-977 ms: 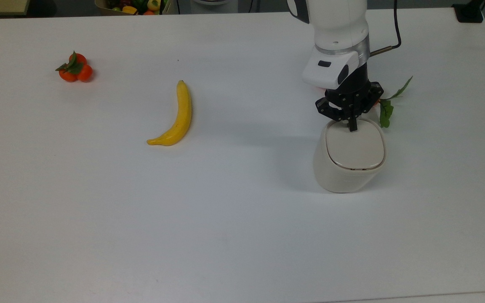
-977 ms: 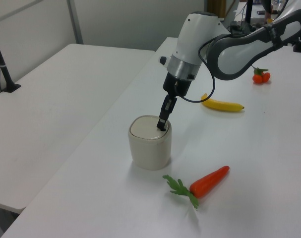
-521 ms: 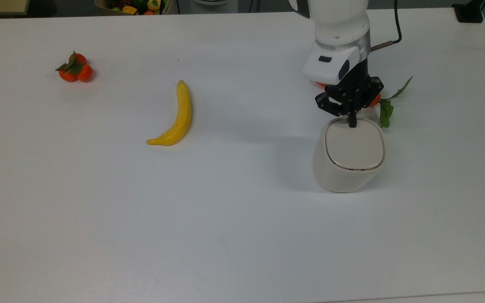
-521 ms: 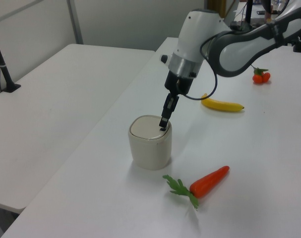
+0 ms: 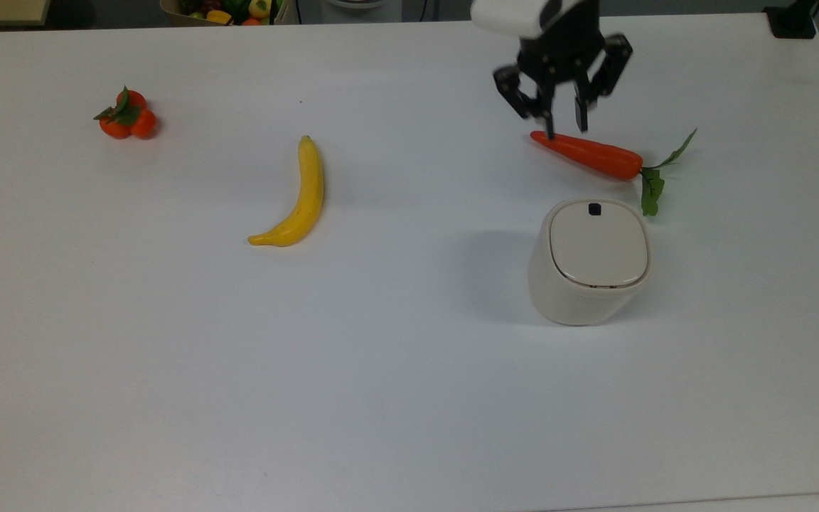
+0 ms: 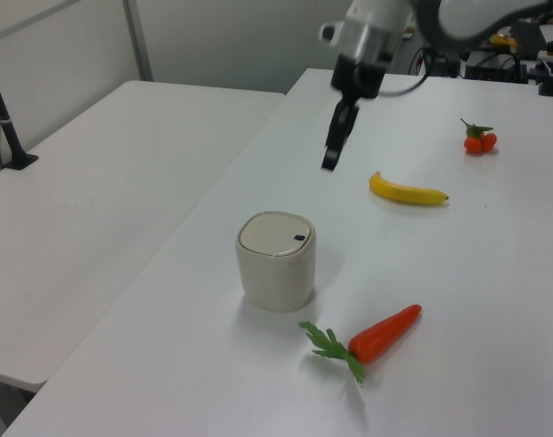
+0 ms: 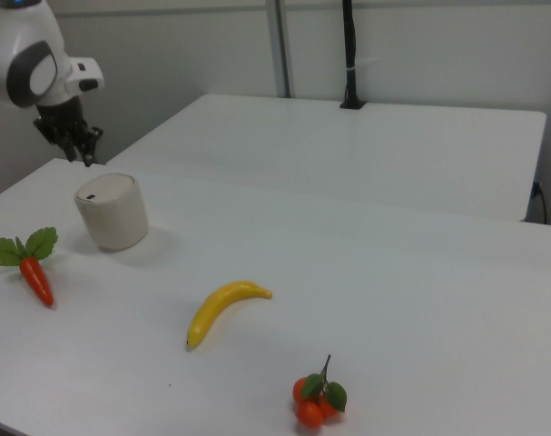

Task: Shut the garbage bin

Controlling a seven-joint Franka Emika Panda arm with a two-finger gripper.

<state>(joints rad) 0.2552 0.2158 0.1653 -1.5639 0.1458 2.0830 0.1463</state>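
pincer (image 5: 562,128) spread and empty, hanging in the air; garbage bin (image 5: 589,261) well below it, lid flat and apparently shut, so any downward move risks knocking the bin or the carrot (image 5: 587,154).

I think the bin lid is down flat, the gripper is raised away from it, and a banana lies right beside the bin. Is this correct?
One detail is wrong. The garbage bin has its lid down flat and the gripper is raised away, but the thing right beside the bin is the carrot. The banana lies well off toward the top view's left.
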